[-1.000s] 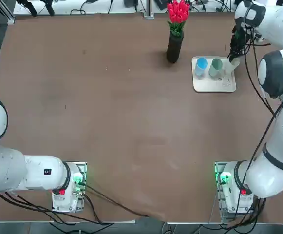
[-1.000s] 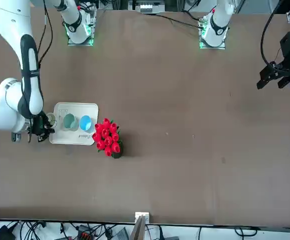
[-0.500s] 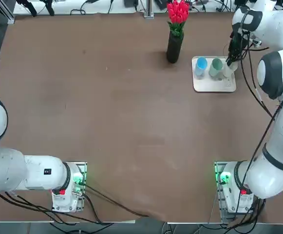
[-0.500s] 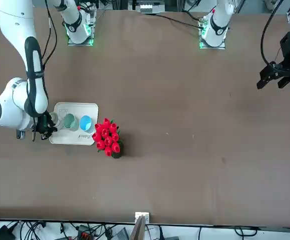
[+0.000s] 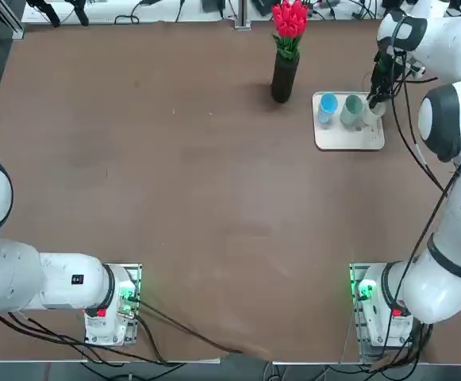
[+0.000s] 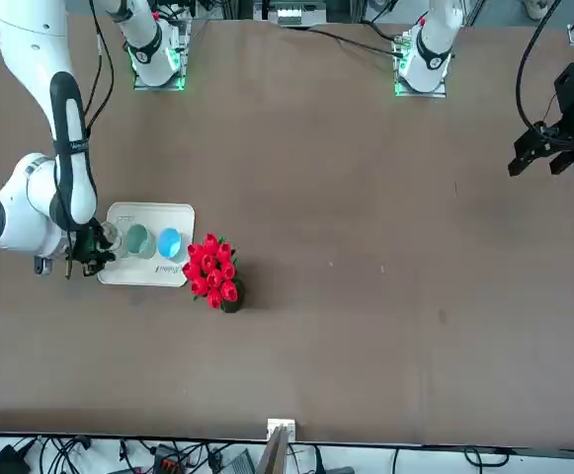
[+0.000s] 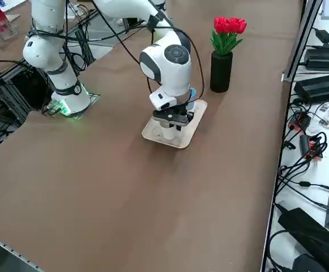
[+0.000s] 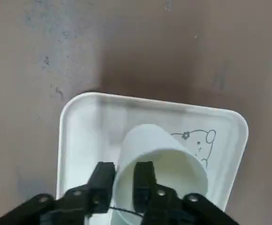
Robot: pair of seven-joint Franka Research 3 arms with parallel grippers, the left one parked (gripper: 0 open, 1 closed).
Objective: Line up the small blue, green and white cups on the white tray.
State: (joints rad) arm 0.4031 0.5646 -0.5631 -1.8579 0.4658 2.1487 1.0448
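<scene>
White cup, standing on the white tray beside the green and blue cups. The right pincer is apart, one finger inside the cup, one outside. We judge release under way; we should lift straight up, lest we drag the rim and spoil the row.

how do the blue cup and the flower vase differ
The blue cup is short and light blue; the vase is tall and black. The blue cup sits on the white tray, while the vase stands on the table beside it. The blue cup has no flowers; the vase holds red ones. Both are upright.
</scene>
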